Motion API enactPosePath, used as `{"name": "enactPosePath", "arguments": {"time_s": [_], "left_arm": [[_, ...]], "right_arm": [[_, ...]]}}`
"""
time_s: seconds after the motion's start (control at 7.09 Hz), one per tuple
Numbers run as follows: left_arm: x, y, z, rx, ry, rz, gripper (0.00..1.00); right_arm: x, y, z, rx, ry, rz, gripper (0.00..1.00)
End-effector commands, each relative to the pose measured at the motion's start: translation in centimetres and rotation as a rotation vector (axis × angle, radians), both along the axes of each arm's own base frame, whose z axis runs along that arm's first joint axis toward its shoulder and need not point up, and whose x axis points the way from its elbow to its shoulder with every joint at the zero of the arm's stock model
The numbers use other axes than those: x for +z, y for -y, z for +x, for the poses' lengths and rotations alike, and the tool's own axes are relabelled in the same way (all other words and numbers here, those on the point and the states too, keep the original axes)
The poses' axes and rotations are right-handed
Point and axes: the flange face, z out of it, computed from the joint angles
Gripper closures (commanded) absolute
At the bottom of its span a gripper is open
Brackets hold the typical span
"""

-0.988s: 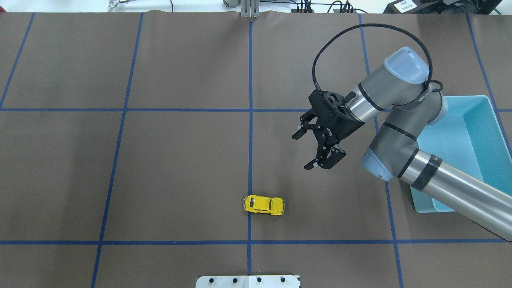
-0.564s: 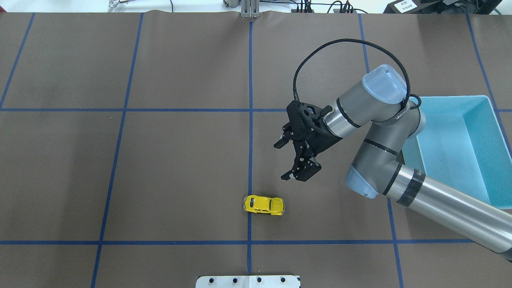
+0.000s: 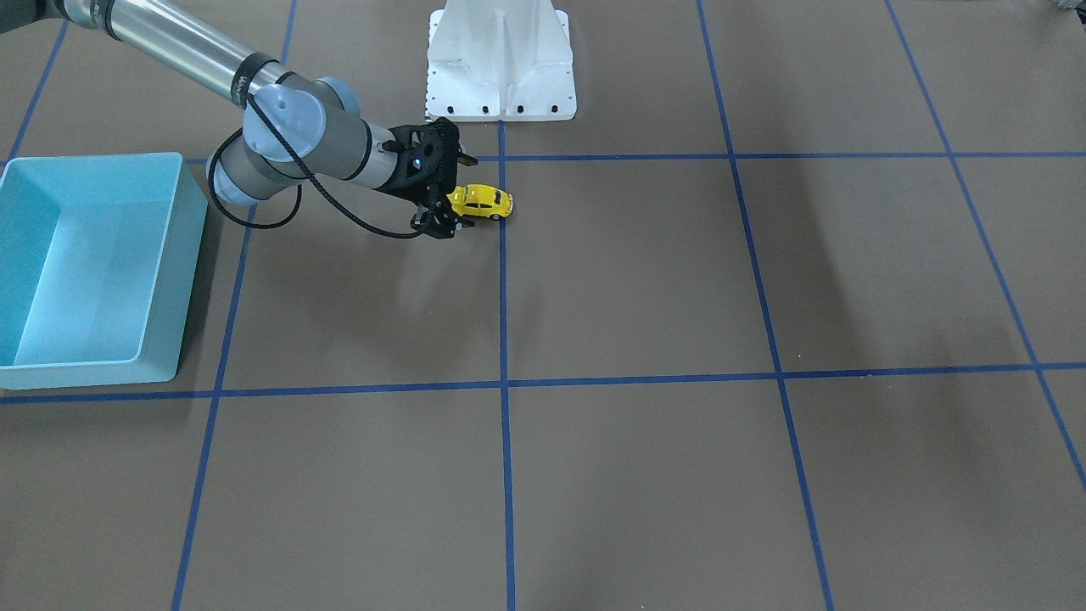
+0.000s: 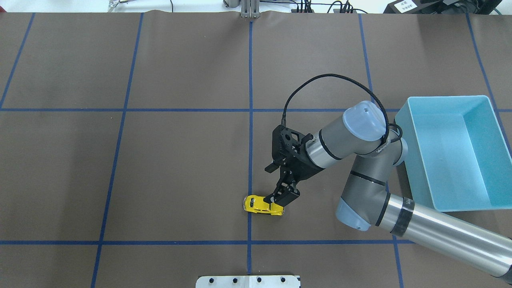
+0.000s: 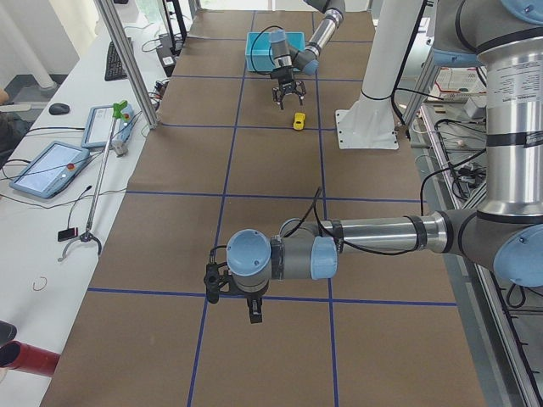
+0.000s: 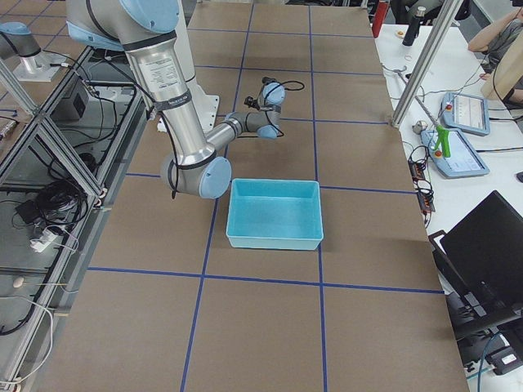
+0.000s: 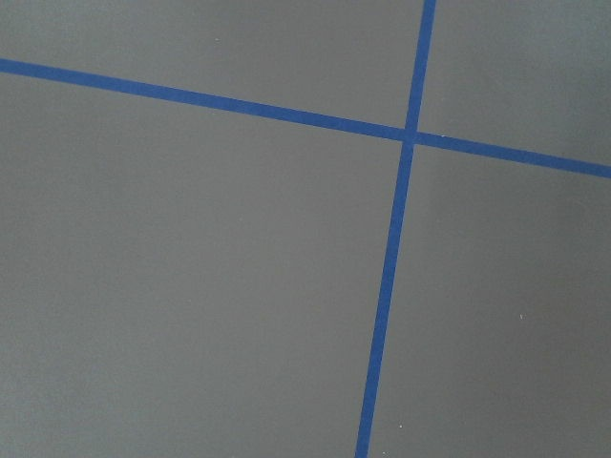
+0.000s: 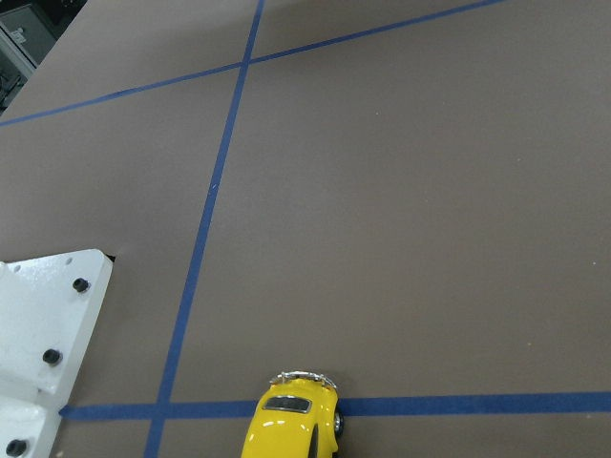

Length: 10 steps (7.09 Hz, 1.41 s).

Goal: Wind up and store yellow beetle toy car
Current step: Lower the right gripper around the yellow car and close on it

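Blue bin (image 4: 418, 157), yellow beetle toy car (image 4: 258, 204) apart

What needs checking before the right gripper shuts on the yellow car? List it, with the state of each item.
1. Right gripper open: ok.
2. Yellow beetle toy car upright on its wheels: ok.
3. Car between the fingers: not yet; overhead, one finger overlaps one end of it.
4. Light blue bin empty and uncovered: ok.
5. Left gripper far from the car: ok.
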Motion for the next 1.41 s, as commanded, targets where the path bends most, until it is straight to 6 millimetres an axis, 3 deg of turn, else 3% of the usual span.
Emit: {"name": "enactPosePath", "arguments": {"time_s": [0.0,0.28,0.42,0.85,0.99,1.27], "left_arm": [[0.1,0.0,0.0,0.000,0.000,-0.002,0.00],[0.1,-0.1,-0.1,-0.002,0.000,-0.002,0.00],[0.2,-0.1,-0.1,-0.002,0.000,-0.004,0.00],[0.1,0.0,-0.1,-0.002,0.000,-0.002,0.00],[0.3,-0.1,0.0,0.000,0.001,-0.005,0.00],[0.2,0.0,0.0,0.000,0.001,-0.004,0.00]], "right_arm": [[1.6,-1.1,0.5,0.078,-0.019,-0.002,0.00],[0.8,0.2,2.2,0.137,0.016,0.162,0.00],[-0.5,-1.0,2.5,0.129,0.051,0.240,0.00],[2.6,-8.7,0.2,-0.025,0.066,0.400,0.00],[3.7,-8.5,0.6,-0.009,0.043,0.394,0.00],[3.9,-5.0,2.3,0.076,0.013,0.378,0.00]]}}
